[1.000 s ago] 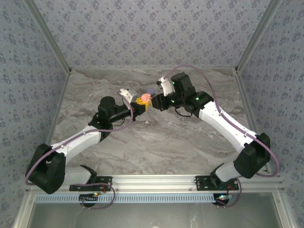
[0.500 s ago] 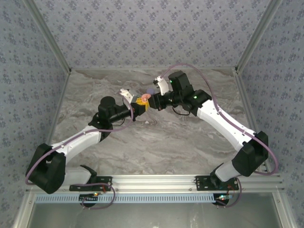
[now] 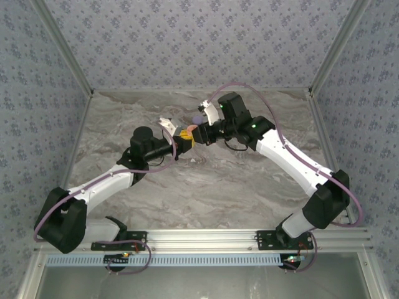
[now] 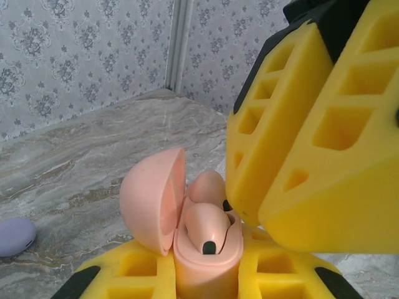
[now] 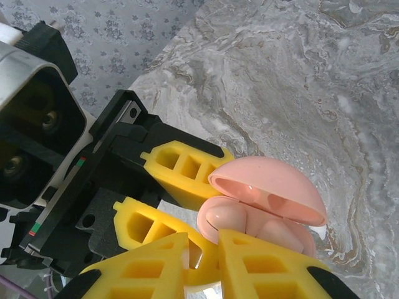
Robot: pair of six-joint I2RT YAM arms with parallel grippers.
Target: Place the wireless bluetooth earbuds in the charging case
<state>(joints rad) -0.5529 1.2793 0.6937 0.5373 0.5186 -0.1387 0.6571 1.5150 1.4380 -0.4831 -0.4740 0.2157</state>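
Pink earbuds (image 4: pixel 206 225) in open case (image 4: pixel 207 273)

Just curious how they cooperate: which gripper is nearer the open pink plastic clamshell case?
Left. The left gripper clamps the open pink plastic clamshell case at its base; the right gripper hangs close over its open mouth.

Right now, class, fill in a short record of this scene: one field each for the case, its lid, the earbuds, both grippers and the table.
case: pink, upright, open
lid: swung back to the left in the left wrist view
earbuds: two pink ones in the case, the near one with a dark tip
left gripper: shut on the case
right gripper: fingers close together, tips at the case's open top; whether they hold anything cannot be told
table: grey marble pattern; a lilac case lies on it, apart from both grippers
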